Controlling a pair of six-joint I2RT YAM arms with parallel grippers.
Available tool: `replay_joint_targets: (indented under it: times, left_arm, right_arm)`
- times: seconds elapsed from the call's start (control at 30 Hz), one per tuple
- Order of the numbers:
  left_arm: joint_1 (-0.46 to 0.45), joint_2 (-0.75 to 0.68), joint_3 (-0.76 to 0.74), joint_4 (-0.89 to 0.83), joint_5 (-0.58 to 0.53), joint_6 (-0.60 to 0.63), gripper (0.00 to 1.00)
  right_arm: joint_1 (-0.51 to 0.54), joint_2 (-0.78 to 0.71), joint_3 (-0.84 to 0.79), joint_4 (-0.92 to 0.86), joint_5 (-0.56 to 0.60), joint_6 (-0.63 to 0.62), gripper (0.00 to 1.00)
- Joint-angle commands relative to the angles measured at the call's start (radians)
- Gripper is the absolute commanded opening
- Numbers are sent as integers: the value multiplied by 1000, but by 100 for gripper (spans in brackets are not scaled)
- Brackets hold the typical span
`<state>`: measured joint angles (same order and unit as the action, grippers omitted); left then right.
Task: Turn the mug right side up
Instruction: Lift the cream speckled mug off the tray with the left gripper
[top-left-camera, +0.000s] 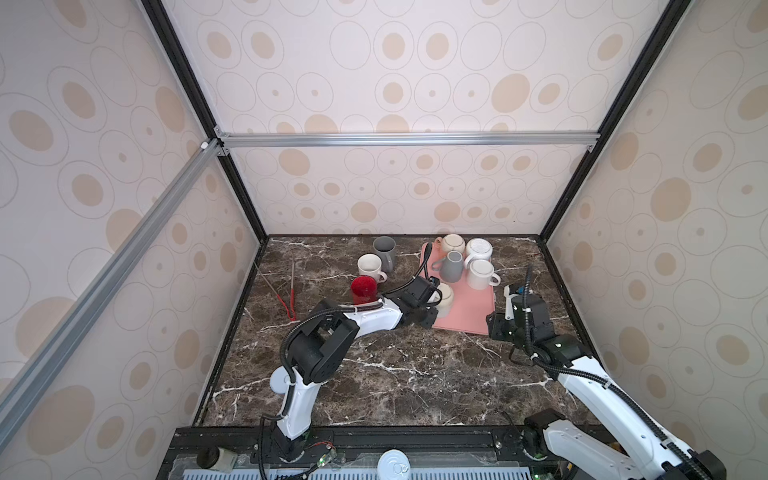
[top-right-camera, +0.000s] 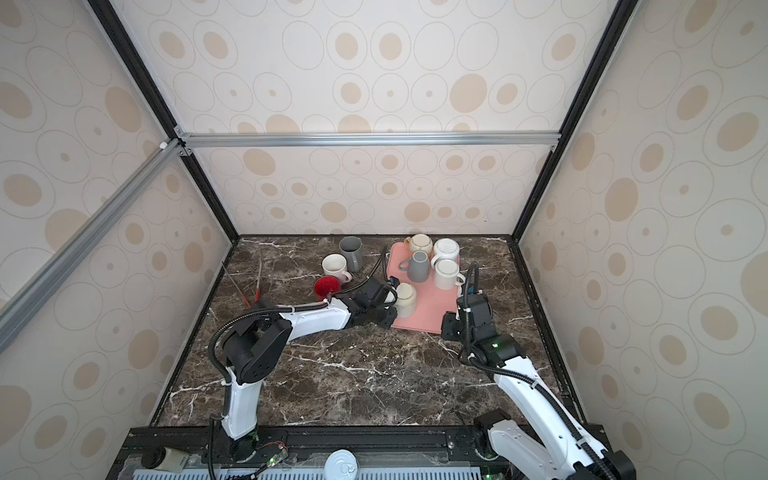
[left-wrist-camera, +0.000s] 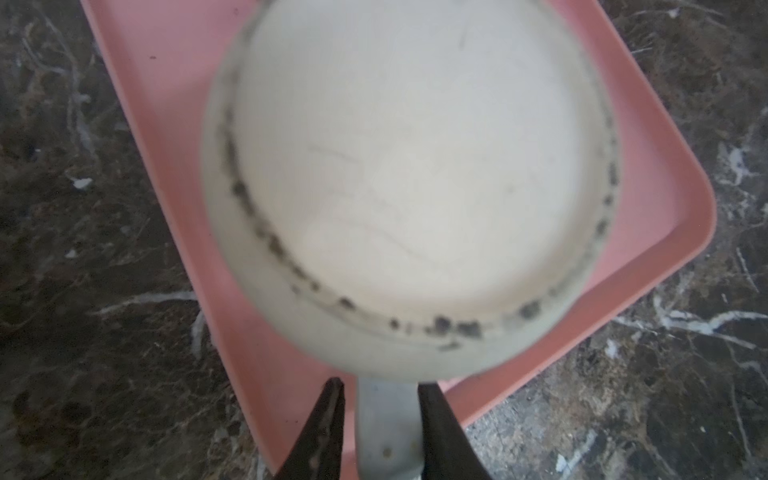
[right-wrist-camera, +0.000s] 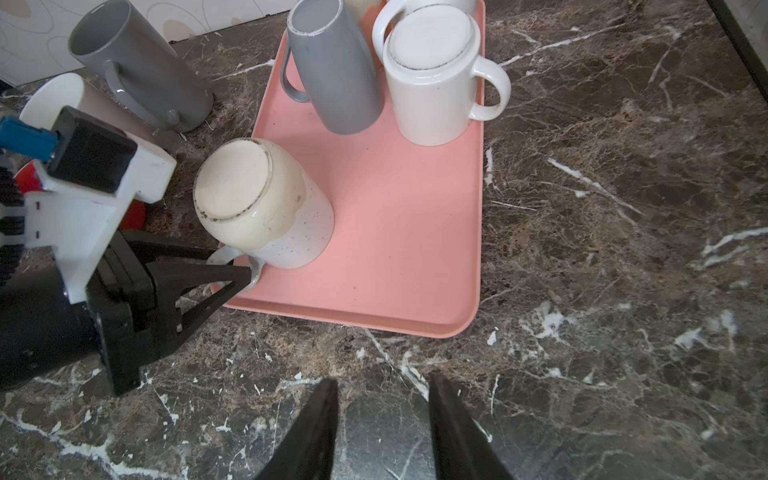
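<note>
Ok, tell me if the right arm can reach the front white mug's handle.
Probably yes: the right gripper hangs open off the tray corner, the white mug turns its handle toward that side, and only bare tray and table lie between.

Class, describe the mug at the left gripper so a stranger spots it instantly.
Start at the pink tray. An upside-down mug stands alone by its near left edge, apart from four other mugs behind. It is cream above speckled white, its handle inside the left gripper.
</note>
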<state>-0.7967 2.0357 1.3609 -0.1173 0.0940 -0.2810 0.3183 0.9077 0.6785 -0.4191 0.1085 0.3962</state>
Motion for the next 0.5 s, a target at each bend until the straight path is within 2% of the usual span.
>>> replay_joint_targets:
  times: [0.0, 0.1, 0.2, 0.33, 0.47]
  left_arm:
    - [5, 24, 59, -34, -25, -11, 36]
    - [4, 38, 75, -42, -31, -13, 41]
    - [5, 50, 86, -47, -30, -13, 41]
    - [5, 55, 92, -53, -32, -9, 29]
    - [5, 55, 95, -56, -37, -4, 21]
  right_arm:
    - [-8, -16, -17, -5, 7, 9, 40]
    - [-8, -3, -16, 3, -5, 12, 40]
    - [-8, 14, -14, 12, -19, 13, 40]
    - [-8, 31, -10, 21, -27, 15, 40]
    - [-8, 43, -4, 24, -30, 12, 41]
